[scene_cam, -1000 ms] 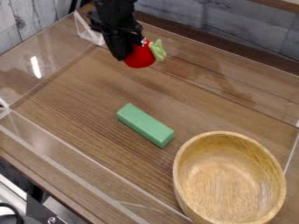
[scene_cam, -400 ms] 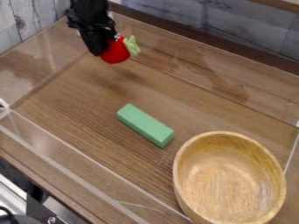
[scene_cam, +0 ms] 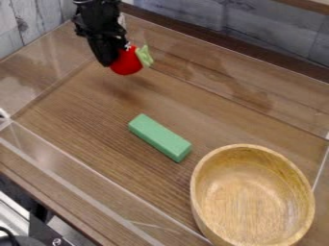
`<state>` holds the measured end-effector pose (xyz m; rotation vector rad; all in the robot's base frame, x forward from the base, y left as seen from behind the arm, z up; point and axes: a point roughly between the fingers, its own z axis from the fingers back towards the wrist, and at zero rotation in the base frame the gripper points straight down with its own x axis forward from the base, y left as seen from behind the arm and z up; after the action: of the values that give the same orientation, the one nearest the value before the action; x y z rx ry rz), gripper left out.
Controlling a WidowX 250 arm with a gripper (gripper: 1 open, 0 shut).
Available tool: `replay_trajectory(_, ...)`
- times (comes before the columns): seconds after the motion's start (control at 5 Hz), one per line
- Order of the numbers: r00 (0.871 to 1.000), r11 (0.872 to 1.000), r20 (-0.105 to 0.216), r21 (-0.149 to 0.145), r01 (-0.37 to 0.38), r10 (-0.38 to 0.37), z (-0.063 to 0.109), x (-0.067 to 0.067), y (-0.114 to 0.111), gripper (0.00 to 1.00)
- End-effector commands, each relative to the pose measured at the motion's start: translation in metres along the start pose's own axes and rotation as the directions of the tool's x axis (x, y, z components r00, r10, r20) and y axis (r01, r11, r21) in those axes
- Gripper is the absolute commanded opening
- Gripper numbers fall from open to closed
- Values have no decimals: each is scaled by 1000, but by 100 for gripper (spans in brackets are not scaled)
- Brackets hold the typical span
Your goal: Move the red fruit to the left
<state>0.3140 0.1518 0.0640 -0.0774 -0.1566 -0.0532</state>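
Leftward and slightly down went the pincer, clamped on the red fruit, now up-left of the green block, far from the wooden bowl.

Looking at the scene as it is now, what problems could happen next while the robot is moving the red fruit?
1. The claw is shut on only one side of the red fruit, so the round fruit might slip out and roll on the wooden table.
2. The fruit is close to the clear wall at the far left; going much further could bump it.
3. A rolling fruit might reach the green block.
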Motion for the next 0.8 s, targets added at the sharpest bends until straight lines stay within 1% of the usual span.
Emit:
replay_trajectory(0.0,999,1000,45,29,11,-13,12,11,9,0)
replay_trajectory(0.4,999,1000,31,13,26,-27,-1,7,6,0)
replay_trajectory(0.6,998,998,23,0,58,-58,0,1,8,0)
